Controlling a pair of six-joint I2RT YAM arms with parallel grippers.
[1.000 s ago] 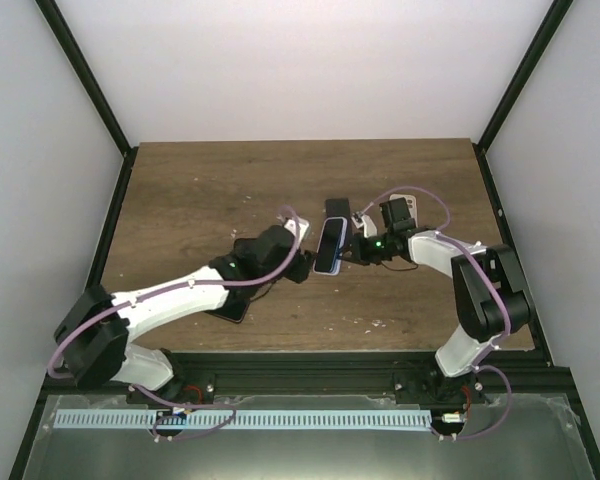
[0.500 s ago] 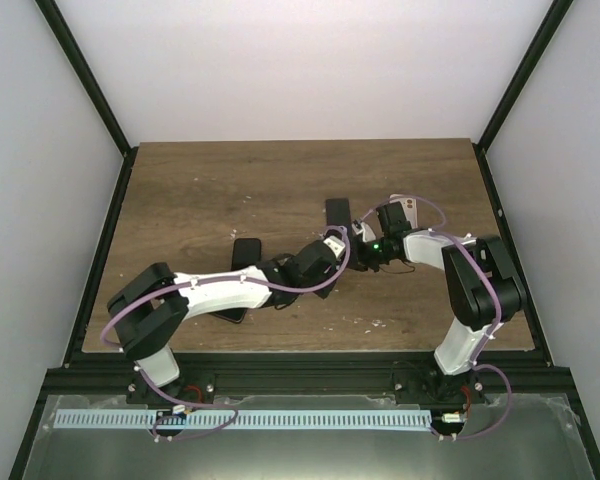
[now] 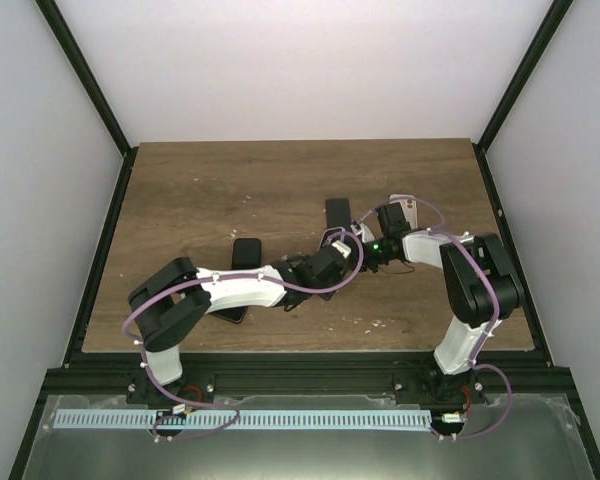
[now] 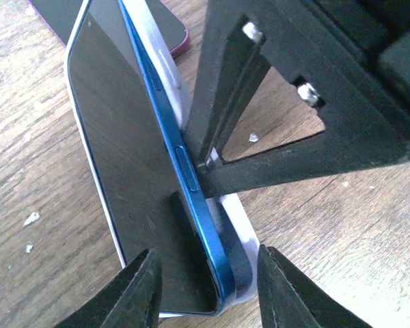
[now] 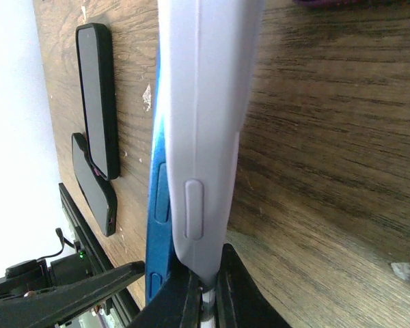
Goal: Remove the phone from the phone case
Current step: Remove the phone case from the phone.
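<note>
Phone point(image 4: 140, 157), glossy, blue-rimmed, in matte white case point(image 5: 205, 102); right hand point(image 5: 206, 290) pinches case; left hand point(image 4: 206, 277): grip unclear.

The worktop point(image 4: 359, 236) is brown wood with visible grain, matt, marked by pale flecks and scuffs. The phone point(image 4: 133, 157) has a glossy black, glass-like face. Its frame is blue, smooth, with a satin metallic-looking sheen. The phone case point(image 5: 205, 102) is pale lilac-white, smooth and matt, plastic or rubbery in look, with moulded button covers. The left end effector point(image 4: 210, 290) and the right end effector point(image 5: 206, 295) have matt black plastic fingers. Bright metal screw heads point(image 4: 307, 94) sit in the black plastic.
</note>
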